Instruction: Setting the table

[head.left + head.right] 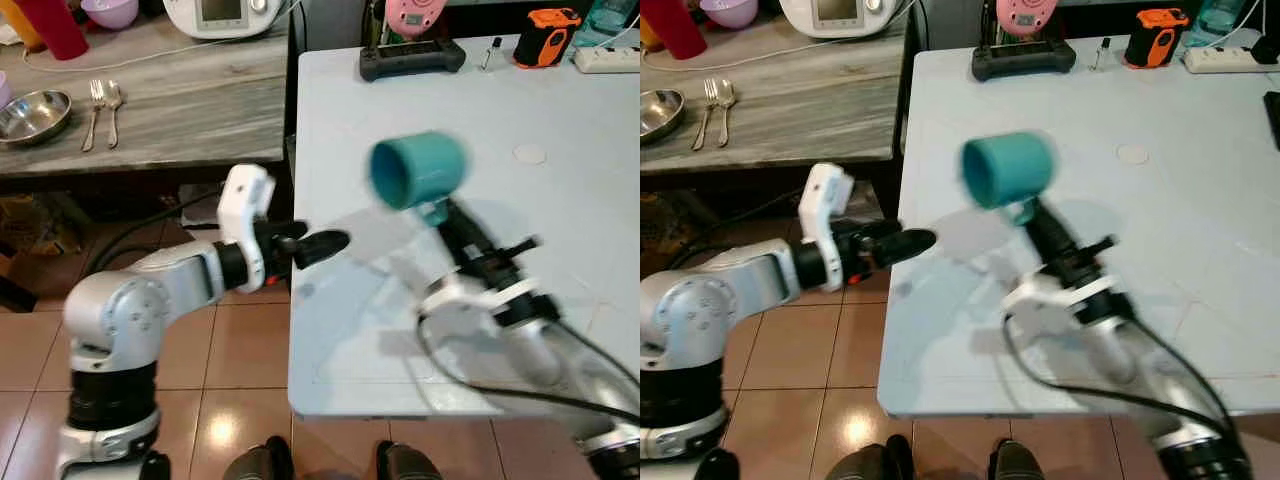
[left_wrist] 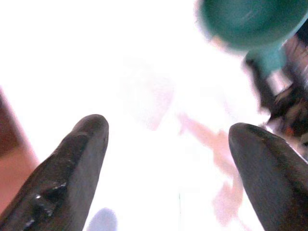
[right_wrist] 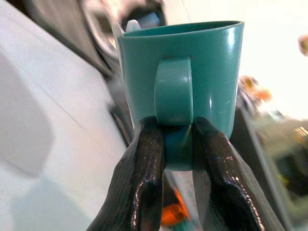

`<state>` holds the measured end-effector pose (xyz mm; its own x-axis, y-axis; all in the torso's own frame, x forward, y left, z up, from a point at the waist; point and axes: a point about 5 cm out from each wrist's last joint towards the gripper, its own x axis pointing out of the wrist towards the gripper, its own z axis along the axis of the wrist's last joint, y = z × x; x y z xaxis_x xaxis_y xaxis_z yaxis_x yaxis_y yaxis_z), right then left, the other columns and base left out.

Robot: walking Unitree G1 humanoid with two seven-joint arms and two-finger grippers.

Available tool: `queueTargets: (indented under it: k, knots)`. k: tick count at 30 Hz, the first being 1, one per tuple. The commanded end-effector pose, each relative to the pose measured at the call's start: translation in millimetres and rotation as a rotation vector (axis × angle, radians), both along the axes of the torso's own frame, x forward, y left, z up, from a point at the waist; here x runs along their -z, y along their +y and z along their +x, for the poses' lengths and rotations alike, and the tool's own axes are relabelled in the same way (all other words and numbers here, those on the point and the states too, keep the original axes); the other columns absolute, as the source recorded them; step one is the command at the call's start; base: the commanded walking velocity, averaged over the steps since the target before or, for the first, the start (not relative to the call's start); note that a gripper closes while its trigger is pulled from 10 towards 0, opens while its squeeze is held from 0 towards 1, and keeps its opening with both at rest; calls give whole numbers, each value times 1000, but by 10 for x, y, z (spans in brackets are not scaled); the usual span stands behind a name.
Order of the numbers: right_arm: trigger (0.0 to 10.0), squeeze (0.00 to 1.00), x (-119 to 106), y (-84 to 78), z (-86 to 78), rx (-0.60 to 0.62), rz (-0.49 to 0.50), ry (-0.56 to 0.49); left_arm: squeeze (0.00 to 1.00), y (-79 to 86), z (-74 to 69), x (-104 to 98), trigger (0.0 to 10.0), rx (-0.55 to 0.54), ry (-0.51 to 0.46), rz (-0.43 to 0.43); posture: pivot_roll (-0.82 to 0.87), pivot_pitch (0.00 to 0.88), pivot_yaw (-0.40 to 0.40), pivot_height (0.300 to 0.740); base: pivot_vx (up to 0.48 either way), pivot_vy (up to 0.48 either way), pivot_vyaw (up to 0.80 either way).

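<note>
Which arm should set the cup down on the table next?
Right. The right gripper already pinches the teal cup by its handle above the table; the left gripper is open at the table's edge.

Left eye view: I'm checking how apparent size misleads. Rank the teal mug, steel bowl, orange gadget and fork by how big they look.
1. Teal mug, held up near the camera by the right gripper, so inflated.
2. Steel bowl, partly cropped.
3. Orange gadget.
4. Fork, long but thin; close to the gadget, unsure.

one teal mug (image 1: pixel 418 170), one fork (image 1: pixel 95 112), one spoon (image 1: pixel 114 110), one steel bowl (image 1: pixel 34 113)
</note>
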<state>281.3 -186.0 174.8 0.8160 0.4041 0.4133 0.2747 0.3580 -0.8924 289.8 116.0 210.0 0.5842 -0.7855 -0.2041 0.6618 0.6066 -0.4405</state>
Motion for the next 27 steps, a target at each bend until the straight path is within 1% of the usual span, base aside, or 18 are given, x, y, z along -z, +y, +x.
queueTargets:
  k: [1, 4, 7, 9, 10, 11, 12, 14, 15, 16, 18, 20, 21, 22, 24, 25, 26, 27]
  knots:
    - [0, 0, -53, 31, -21, -4, 27, -29, 1000, 11, -75, -22, 10000, 43, -7, -7, -177, 174, 91, 740, 0, 0, 0]
    - [0, 0, -79, 16, -11, 6, 30, -36, 1000, 44, -65, -1, 10000, 23, -8, 14, -176, 173, 93, 740, 0, 0, 0]
    - [0, 0, -90, 6, -14, 13, 36, -37, 1000, 60, -59, 1, 10000, 8, -14, 14, -171, 171, 94, 740, 0, 0, 0]
    - [0, 0, -97, 4, -16, 15, 56, -32, 984, 80, -29, 15, 10000, -34, -63, 51, -169, 169, 95, 740, 0, 0, 0]
    - [0, 0, -109, 17, -22, 17, 98, -23, 0, 122, 47, 37, 10000, -127, -111, 63, -169, 169, 95, 740, 0, 0, 0]
    - [0, 0, -112, 21, -25, 18, 116, -19, 0, 139, 77, 39, 10000, -167, -127, 62, -168, 170, 95, 740, 0, 0, 0]
    - [0, 0, -112, 21, -25, 18, 116, -19, 0, 139, 77, 39, 10000, -167, -127, 62, -168, 170, 95, 740, 0, 0, 0]
    - [0, 0, -98, 38, -23, 26, 213, 12, 0, 223, 170, 63, 10000, -300, -156, 43, -170, 168, 95, 740, 0, 0, 0]
    - [0, 0, -94, 55, -28, 25, 261, 27, 0, 278, 225, 68, 10000, -392, -191, 28, -170, 169, 93, 740, 0, 0, 0]
    - [0, 0, -94, 55, -28, 25, 261, 27, 0, 278, 225, 68, 10000, -392, -191, 28, -170, 169, 93, 740, 0, 0, 0]
    - [0, 0, -80, 121, -39, 5, 273, 42, 0, 352, 267, 104, 10000, -494, -193, 4, -172, 170, 92, 740, 0, 0, 0]
    - [0, 0, -61, 166, -43, -6, 310, 62, 0, 462, 306, 124, 10000, -637, -262, 27, -177, 167, 86, 740, 0, 0, 0]
    - [0, 0, -61, 166, -43, -6, 310, 62, 0, 462, 306, 124, 10000, -637, -262, 27, -177, 167, 86, 740, 0, 0, 0]
    - [0, 0, -56, 173, -43, -7, 322, 69, 0, 483, 308, 126, 10000, -668, -291, 39, -177, 167, 86, 740, 0, 0, 0]
    - [0, 0, -54, 185, -29, -2, 390, 89, 0, 544, 280, 147, 10000, -776, -373, 77, -179, 165, 82, 740, 0, 0, 0]
    - [0, 0, -53, 184, -16, 4, 434, 102, 0, 548, 254, 152, 10000, -804, -428, 116, -179, 164, 80, 740, 0, 0, 0]
    - [0, 0, -58, 189, 8, 10, 504, 121, 0, 534, 225, 181, 10000, -840, -458, 154, -179, 162, 77, 740, 0, 0, 0]
    - [0, 0, -60, 193, 23, 13, 548, 134, 0, 518, 207, 202, 10000, -858, -473, 176, -177, 161, 77, 740, 0, 0, 0]
